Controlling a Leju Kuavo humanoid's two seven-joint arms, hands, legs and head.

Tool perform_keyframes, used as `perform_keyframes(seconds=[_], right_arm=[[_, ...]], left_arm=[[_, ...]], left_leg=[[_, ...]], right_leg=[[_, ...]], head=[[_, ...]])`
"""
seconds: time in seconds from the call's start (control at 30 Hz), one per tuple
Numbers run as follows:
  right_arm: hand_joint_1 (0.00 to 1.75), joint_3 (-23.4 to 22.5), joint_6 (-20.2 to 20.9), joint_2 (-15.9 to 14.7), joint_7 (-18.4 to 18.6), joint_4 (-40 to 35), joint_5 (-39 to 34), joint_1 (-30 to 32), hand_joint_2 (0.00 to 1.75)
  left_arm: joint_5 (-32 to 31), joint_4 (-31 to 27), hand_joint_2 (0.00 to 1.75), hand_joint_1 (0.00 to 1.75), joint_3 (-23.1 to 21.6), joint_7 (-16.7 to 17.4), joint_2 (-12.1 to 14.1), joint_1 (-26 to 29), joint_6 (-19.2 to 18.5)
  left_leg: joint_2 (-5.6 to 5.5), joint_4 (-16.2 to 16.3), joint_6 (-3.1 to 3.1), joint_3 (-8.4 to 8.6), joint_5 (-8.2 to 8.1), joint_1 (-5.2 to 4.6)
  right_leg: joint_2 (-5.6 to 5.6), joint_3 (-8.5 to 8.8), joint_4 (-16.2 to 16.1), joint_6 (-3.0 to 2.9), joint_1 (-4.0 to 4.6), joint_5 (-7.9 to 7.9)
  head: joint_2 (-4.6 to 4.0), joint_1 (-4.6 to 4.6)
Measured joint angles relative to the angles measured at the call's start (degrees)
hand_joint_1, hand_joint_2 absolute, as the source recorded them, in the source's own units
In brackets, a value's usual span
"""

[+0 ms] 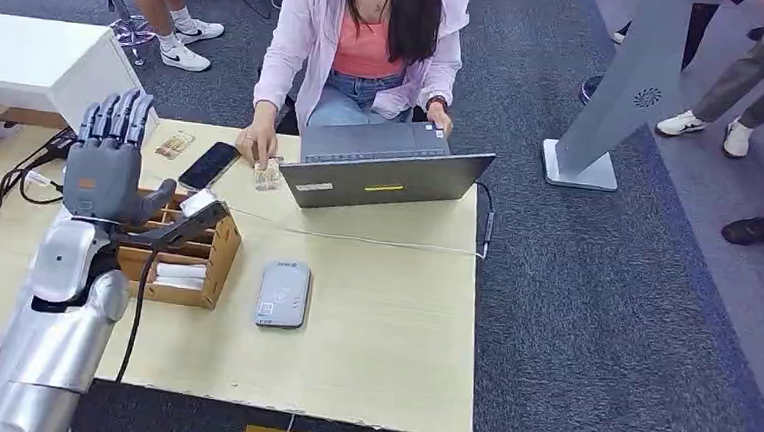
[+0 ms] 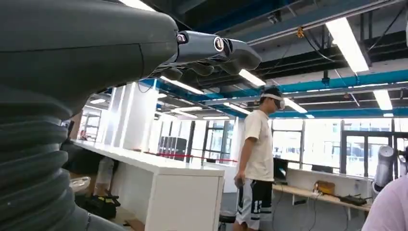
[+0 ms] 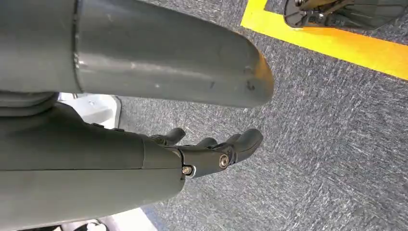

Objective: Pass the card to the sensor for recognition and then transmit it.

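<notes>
The dark fingers (image 1: 116,115) of the left hand (image 1: 108,164) are straight, spread and released, holding nothing, raised above the wooden slotted box (image 1: 187,254) on the left part of the pale wooden table (image 1: 391,327). White cards (image 1: 180,272) lie inside this box. The grey flat card sensor (image 1: 283,293) lies just right of the box. The right hand (image 3: 192,156) hangs over grey carpet (image 3: 337,144), fingers loosely curled, grasping nothing.

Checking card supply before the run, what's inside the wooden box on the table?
The wooden box has divided slots. One near slot holds white cards lying flat. The raised left hand and forearm cover the other slots.
</notes>
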Motion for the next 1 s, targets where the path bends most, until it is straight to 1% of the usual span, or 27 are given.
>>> perform_keyframes(seconds=[0.1, 0.27, 0.43, 0.53, 0.63, 0.87, 1.0], right_arm=[[0.0, -0.1, 0.0, 0.0, 0.0, 0.0, -0.5, 0.0, 0.0], [0.0, -1.1, -0.4, 0.0, -0.2, 0.0, -1.6, 0.0, 0.0], [0.0, -1.6, -0.7, 0.0, -0.5, 0.0, -2.4, 0.0, 0.0], [0.0, -2.1, -0.7, 0.0, -0.6, 0.0, -2.5, 0.0, 0.0], [0.0, -2.4, -0.7, 0.0, -0.6, 0.0, -2.6, 0.0, 0.0], [0.0, -2.7, -0.7, 0.0, -0.7, 0.0, -2.6, 0.0, 0.0], [0.0, -2.9, -0.7, 0.0, -0.7, 0.0, -3.1, 0.1, 0.0]], left_arm=[[0.0, -1.2, 1.75, 0.0, 0.0, -0.1, 0.0, 0.9, -0.5], [0.1, -7.6, 1.75, 0.0, -0.3, 0.2, 0.0, 6.1, -2.8], [-0.4, -13.9, 1.75, 0.0, -1.4, 0.3, 0.2, 11.1, -4.0], [-0.7, -16.5, 1.75, 0.0, -1.8, 0.3, 0.2, 13.2, -4.4], [-0.8, -18.1, 1.75, 0.0, -2.3, 0.4, 0.3, 14.1, -4.5], [-0.9, -19.8, 1.75, 0.0, -2.6, 0.5, 0.6, 15.2, -4.7], [-1.6, -21.1, 1.75, 0.0, -3.0, 1.2, 0.7, 17.3, -5.8]], left_leg=[[0.01, 0.0, 0.0, 0.01, 0.0, 0.0], [0.01, 0.0, 0.01, -0.01, -0.02, 0.0], [0.01, 0.0, 0.03, -0.01, -0.05, -0.01], [0.01, 0.0, 0.04, -0.01, -0.05, 0.0], [0.01, 0.0, 0.04, -0.01, -0.04, 0.0], [0.01, 0.0, 0.04, 0.0, -0.03, 0.0], [0.01, 0.0, 0.04, -0.01, -0.04, 0.0]], right_leg=[[0.01, 0.01, 0.0, 0.0, 0.0, 0.01], [0.01, -0.01, 0.0, 0.0, 0.0, -0.01], [0.02, -0.02, 0.0, 0.03, 0.0, -0.04], [0.01, -0.02, 0.0, 0.04, 0.0, -0.04], [0.01, -0.02, 0.0, 0.03, 0.0, -0.03], [0.01, -0.02, 0.0, 0.01, 0.0, -0.02], [0.02, -0.02, 0.0, 0.02, 0.0, -0.03]], head=[[0.0, 0.0], [0.0, 0.0], [0.0, -0.02], [0.0, 0.0], [0.0, -0.02], [0.0, -0.02], [0.0, -0.02]])
